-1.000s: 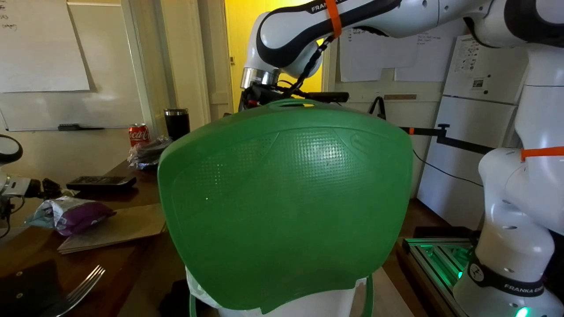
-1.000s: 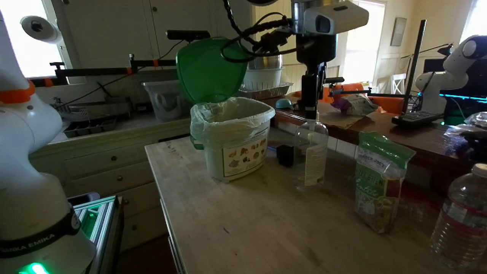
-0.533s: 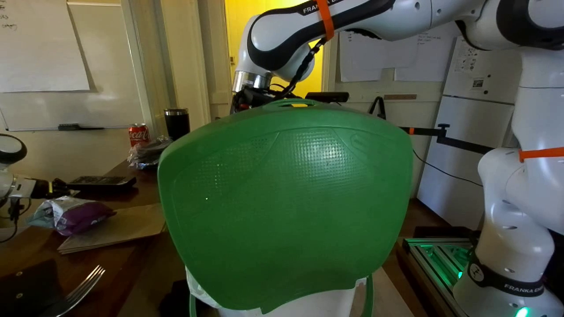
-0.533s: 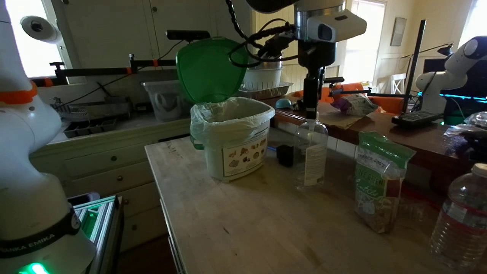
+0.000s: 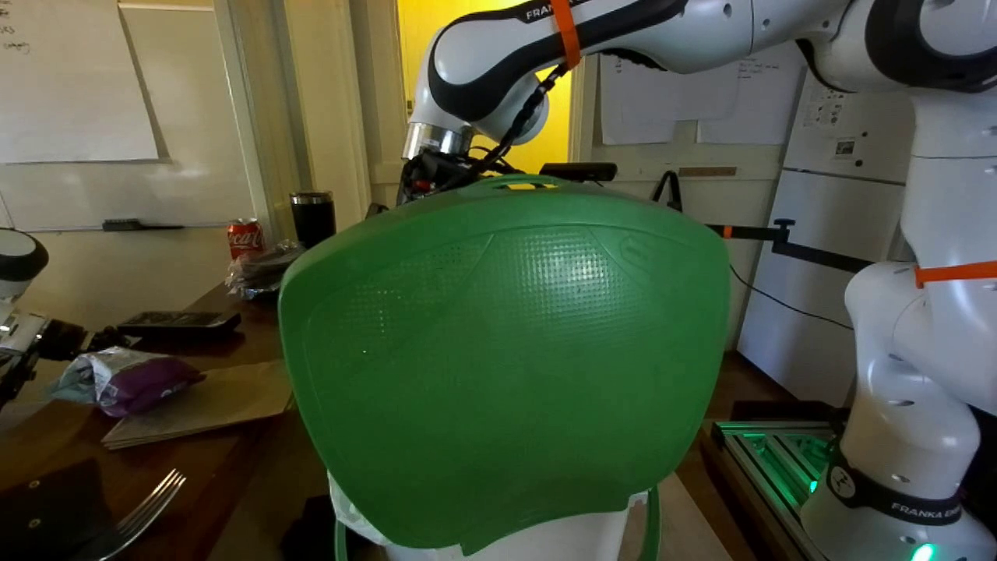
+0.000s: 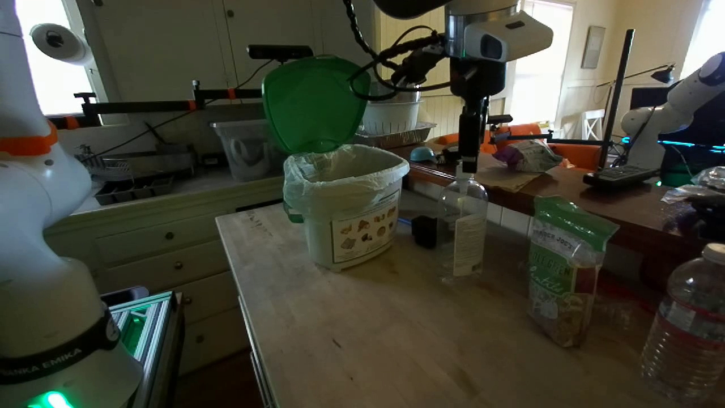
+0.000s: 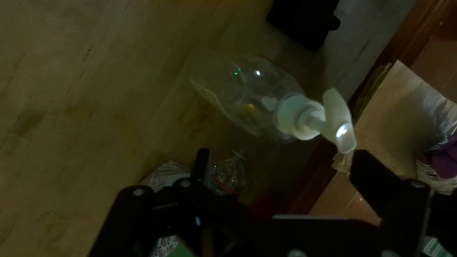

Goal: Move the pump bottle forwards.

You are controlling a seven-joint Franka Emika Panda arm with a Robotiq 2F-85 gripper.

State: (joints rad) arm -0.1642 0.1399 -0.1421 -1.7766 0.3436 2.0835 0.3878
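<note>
"Gripper point(image 7: 282, 157) edges farther out from the base point(image 5: 896, 444) than half a second ago, and the bottle point(image 6: 463, 232) hasn't budged!"

"So where's it standing?"

"Upright on the table point(image 6: 351, 323), between the bin point(image 6: 320, 238) and the bag point(image 6: 566, 272), with a black block point(image 6: 425, 231) near it on the bin side."

"And the score?"

"No ground gained yet, by my reading. We look to be lining up the grasp; gripping, carrying or pushing forwards, and letting go all look left to play. Which way counts as forwards, I can't tell."

"Anything held?"

"Nothing! Wrist view has the fingers point(image 7: 375, 182) spread wide, and the pump point(image 7: 337, 119) sits just ahead of the gap, not clearly inside it."

"Hang on, in an exterior view I'd swear they're on it."

"You might! They line up edge-on there, a fingertip crossing in front of the pump, and the gap simply doesn't show. Touching or apart, I can't call it."

"Any help from farther round?"

"Not for the bottle. The bin's raised lid point(image 5: 506, 351) fills an exterior view, hiding bottle and fingertips completely. But look, it gives us a fork point(image 5: 148, 510) and a can point(image 5: 245, 238) off to the side, and neither turns up in the wrist view."
</note>
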